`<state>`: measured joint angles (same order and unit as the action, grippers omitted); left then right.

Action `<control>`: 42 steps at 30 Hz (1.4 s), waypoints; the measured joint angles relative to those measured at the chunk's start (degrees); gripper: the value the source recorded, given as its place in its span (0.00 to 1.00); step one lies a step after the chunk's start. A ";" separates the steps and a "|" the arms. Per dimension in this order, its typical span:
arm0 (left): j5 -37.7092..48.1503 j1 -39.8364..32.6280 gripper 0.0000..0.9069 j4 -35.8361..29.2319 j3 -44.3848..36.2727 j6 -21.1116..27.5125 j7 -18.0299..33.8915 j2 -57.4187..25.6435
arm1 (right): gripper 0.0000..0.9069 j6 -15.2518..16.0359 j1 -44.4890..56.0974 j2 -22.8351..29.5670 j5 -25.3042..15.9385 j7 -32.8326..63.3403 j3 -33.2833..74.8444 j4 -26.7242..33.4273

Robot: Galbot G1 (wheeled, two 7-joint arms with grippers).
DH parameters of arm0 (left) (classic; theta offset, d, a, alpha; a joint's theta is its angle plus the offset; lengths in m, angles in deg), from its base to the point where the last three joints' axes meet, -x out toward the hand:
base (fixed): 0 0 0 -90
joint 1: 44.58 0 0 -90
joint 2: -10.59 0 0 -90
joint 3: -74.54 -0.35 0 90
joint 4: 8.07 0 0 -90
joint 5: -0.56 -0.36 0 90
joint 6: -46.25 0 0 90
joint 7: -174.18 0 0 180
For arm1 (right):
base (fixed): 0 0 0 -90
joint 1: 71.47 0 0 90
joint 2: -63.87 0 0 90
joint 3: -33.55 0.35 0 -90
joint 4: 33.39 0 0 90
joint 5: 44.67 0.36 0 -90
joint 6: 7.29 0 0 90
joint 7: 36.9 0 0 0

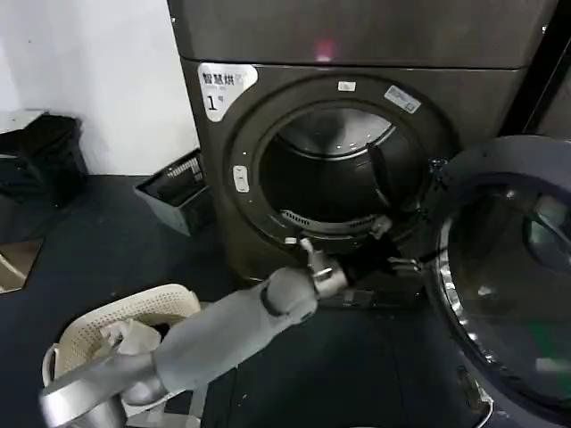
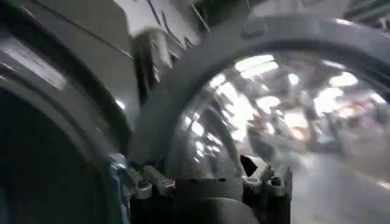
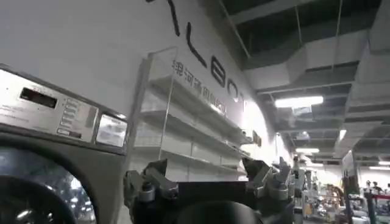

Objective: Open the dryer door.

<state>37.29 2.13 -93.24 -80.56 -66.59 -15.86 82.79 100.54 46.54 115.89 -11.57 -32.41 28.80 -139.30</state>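
One dryer door (image 1: 504,285), swung open, and one round drum opening (image 1: 335,169) are seen on one dark grey machine (image 1: 357,36) labelled "1". One robot arm (image 1: 223,334) is counted in the head view, with one pale laundry basket (image 1: 98,325) and one dark tray (image 1: 174,192) on the floor.

A white sticker (image 1: 223,87) at the upper left of the dark grey front-loading dryer (image 1: 268,178) bears the number "1" under small characters too fine to read, while large dark letters (image 3: 213,76) on the white wall behind the empty shelves read partly "LBO".
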 joint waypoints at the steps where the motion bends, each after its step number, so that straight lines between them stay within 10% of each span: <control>1: 0.07 0.46 1.00 -0.68 0.17 -1.08 0.10 -0.89 | 1.00 0.00 0.18 -0.30 -0.07 0.11 0.47 -0.03; 14: 8.44 7.41 1.00 -14.99 2.51 -3.93 -1.21 -20.24 | 1.00 0.56 -0.35 -2.02 -3.53 -0.40 4.89 -0.43; 30: 10.15 27.24 1.00 -38.74 21.27 14.31 3.46 -57.34 | 1.00 2.24 -2.92 -3.31 -9.10 -3.86 8.20 -1.27; 42: 10.27 32.38 1.00 -36.50 26.86 34.67 -6.05 -73.92 | 1.00 2.27 -3.57 -4.93 -7.05 -6.06 7.77 -0.72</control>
<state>47.56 34.51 -129.74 -53.70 -31.92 -21.92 8.86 102.80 42.97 110.96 -18.63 -38.47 36.57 -140.01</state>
